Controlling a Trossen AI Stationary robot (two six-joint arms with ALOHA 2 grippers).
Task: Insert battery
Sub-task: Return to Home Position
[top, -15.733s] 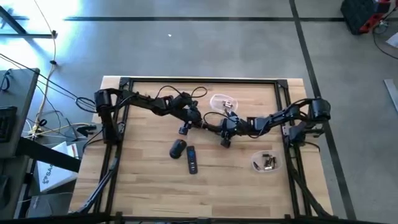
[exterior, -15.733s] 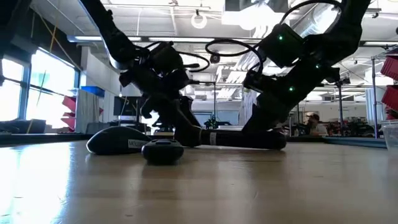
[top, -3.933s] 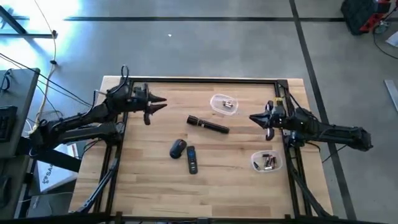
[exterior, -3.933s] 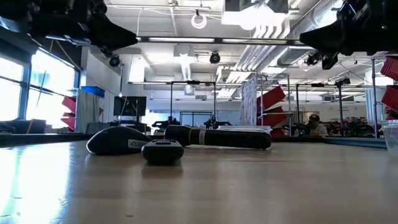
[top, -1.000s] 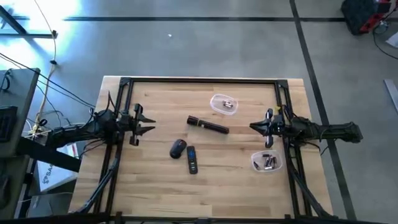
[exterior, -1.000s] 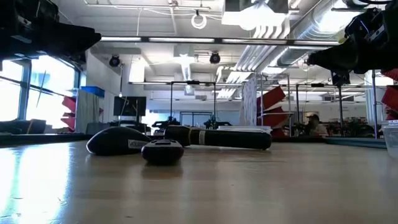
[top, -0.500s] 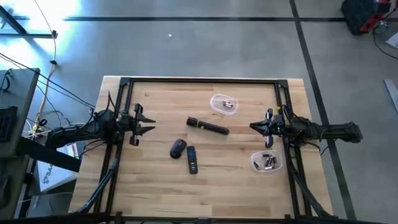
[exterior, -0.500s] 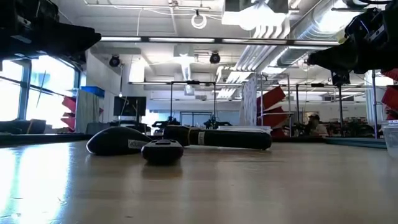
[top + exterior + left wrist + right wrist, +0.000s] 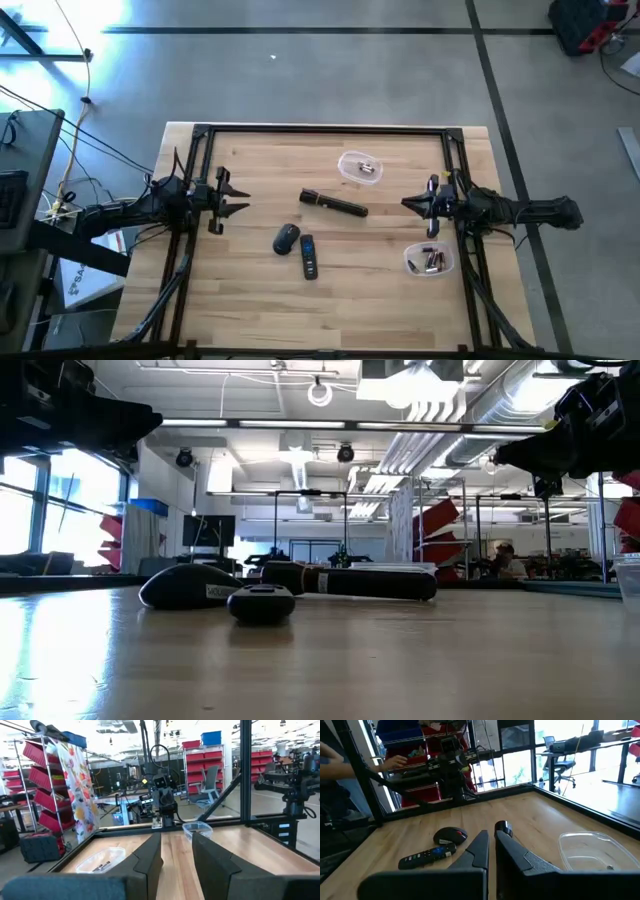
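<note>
I see the flashlight [image 9: 335, 203] lying mid-table, a stiff, smooth tube likely to roll, best pinched across its barrel; the left gripper [image 9: 240, 200] at the left edge gapes empty, the right gripper [image 9: 408, 204] at the right edge is almost closed on nothing, and the right wrist view shows a person's hand [image 9: 400, 761] that the high view misses.
</note>
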